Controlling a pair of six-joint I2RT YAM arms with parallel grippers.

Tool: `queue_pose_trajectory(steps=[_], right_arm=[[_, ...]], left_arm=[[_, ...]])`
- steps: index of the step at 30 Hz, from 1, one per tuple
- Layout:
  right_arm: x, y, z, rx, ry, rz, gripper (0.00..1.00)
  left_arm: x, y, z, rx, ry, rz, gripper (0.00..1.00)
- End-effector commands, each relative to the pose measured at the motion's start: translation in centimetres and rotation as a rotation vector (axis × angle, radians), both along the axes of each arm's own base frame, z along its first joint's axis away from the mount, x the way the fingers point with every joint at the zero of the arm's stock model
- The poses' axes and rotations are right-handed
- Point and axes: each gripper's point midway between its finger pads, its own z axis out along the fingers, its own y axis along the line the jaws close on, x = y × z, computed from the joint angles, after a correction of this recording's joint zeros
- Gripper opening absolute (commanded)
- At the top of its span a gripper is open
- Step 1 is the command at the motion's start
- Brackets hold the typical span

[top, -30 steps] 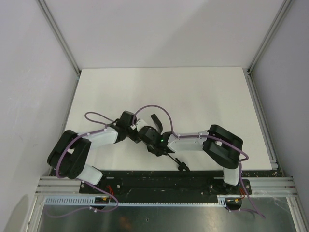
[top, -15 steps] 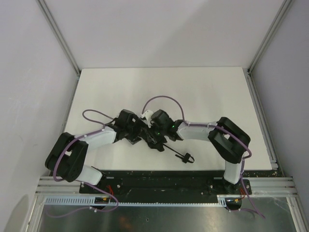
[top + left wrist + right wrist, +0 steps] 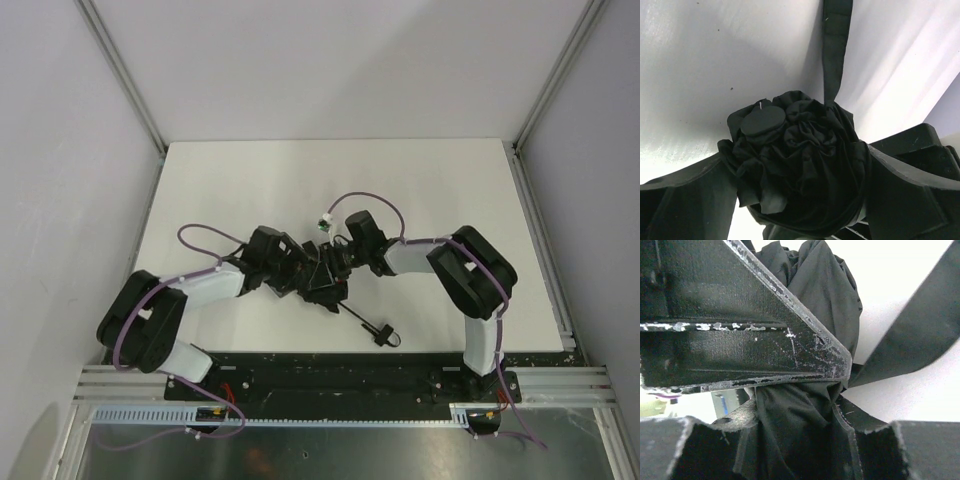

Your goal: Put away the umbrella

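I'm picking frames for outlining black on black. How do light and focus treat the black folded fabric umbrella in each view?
Top external: even, sharp, but the black folded fabric umbrella loses its outline among surrounding black. Left wrist: soft light, folds readable, mild shadow on the white table. Right wrist: table blown white, fabric dim, folds faint.

White table (image 3: 420,190) inside grey walls (image 3: 60,150)
Aluminium posts (image 3: 121,72) stood at the far corners, and a slotted cable duct (image 3: 330,420) ran past the near edge
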Motion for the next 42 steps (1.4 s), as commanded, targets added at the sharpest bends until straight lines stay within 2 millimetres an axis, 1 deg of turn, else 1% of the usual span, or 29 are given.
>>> queue_pose_trajectory(steps=[1, 2, 4, 8, 11, 12, 13, 14, 15, 16, 17, 18, 19, 20, 21, 23, 25, 27, 29, 30, 35, 39, 40, 42], right_arm=[[0.5, 2.5, 5.1, 0.233, 0.006, 0.055, 0.00], [0.4, 2.5, 5.2, 0.242, 0.014, 0.059, 0.00], [0.3, 2.6, 5.3, 0.256, 0.028, 0.069, 0.00], [0.0, 2.8, 5.8, 0.287, 0.051, 0.088, 0.00], [0.2, 2.8, 6.1, 0.285, 0.055, 0.072, 0.00], [0.3, 2.7, 6.1, 0.276, 0.050, 0.063, 0.01], [0.5, 2.6, 5.9, 0.258, 0.043, 0.047, 0.06], [0.7, 2.4, 5.8, 0.235, 0.032, 0.028, 0.15], [0.9, 2.2, 5.5, 0.207, 0.019, 0.008, 0.25], [1.2, 1.9, 5.2, 0.171, 0.003, -0.023, 0.37], [1.3, 1.6, 5.0, 0.139, -0.018, -0.040, 0.53], [1.3, 1.4, 4.9, 0.107, -0.044, -0.053, 0.66], [1.3, 1.1, 4.8, 0.072, -0.073, -0.064, 0.75], [1.1, 1.0, 4.8, 0.044, -0.109, -0.063, 0.80], [0.7, 0.9, 4.7, 0.015, -0.143, -0.059, 0.83], [0.1, 0.8, 5.0, -0.034, -0.213, -0.055, 0.86], [-0.5, 0.7, 4.9, -0.100, -0.291, -0.054, 0.88], [-1.3, 0.9, 4.4, -0.167, -0.365, -0.052, 0.89], [-1.8, 0.7, 3.4, -0.255, -0.424, -0.067, 0.89], [-1.9, 0.6, 3.0, -0.294, -0.456, -0.080, 0.89], [-1.2, 0.2, 1.0, -0.466, -0.591, -0.164, 0.88], [-0.6, -0.1, -0.7, -0.536, -0.623, -0.179, 0.82], [-0.4, -0.1, -1.1, -0.540, -0.614, -0.177, 0.79], [-0.5, -0.2, -2.0, -0.536, -0.576, -0.156, 0.70]], left_arm=[[-1.2, -1.6, -0.4, -0.025, 0.030, -0.066, 0.86], [-1.3, -1.6, -0.5, -0.025, 0.030, -0.063, 0.82], [-1.1, -1.5, -0.4, -0.021, 0.018, -0.058, 0.72], [-0.8, -1.4, 0.0, -0.022, -0.006, -0.054, 0.41], [-0.9, -1.4, 0.1, -0.023, -0.011, -0.055, 0.19], [-0.9, -1.3, 0.1, -0.021, -0.012, -0.053, 0.12], [-0.9, -1.3, 0.1, -0.021, -0.013, -0.051, 0.06], [-0.9, -1.2, 0.2, -0.020, -0.016, -0.048, 0.03], [-0.8, -1.2, 0.2, -0.021, -0.018, -0.045, 0.02], [-0.8, -1.1, 0.3, -0.021, -0.022, -0.040, 0.01], [-0.8, -1.0, 0.4, -0.022, -0.026, -0.034, 0.00], [-0.7, -1.0, 0.5, -0.023, -0.028, -0.029, 0.00], [-0.7, -0.9, 0.6, -0.025, -0.030, -0.024, 0.00], [-0.6, -0.9, 0.8, -0.029, -0.032, -0.017, 0.00], [-0.6, -0.9, 0.9, -0.035, -0.032, -0.013, 0.00], [-0.4, -0.9, 1.0, -0.047, -0.025, -0.001, 0.00], [-0.4, -1.0, 1.0, -0.055, -0.001, 0.006, 0.00], [-0.5, -1.1, 0.9, -0.054, 0.030, 0.010, 0.00], [-0.7, -1.1, 0.7, -0.049, 0.060, 0.019, 0.00], [-0.8, -1.1, 0.6, -0.049, 0.072, 0.022, 0.00], [-1.2, -1.0, 0.5, -0.047, 0.105, 0.030, 0.00], [-1.4, -0.8, 0.6, -0.041, 0.111, 0.032, 0.00], [-1.5, -0.8, 0.6, -0.040, 0.113, 0.034, 0.00], [-1.6, -0.7, 0.8, -0.042, 0.113, 0.034, 0.00]])
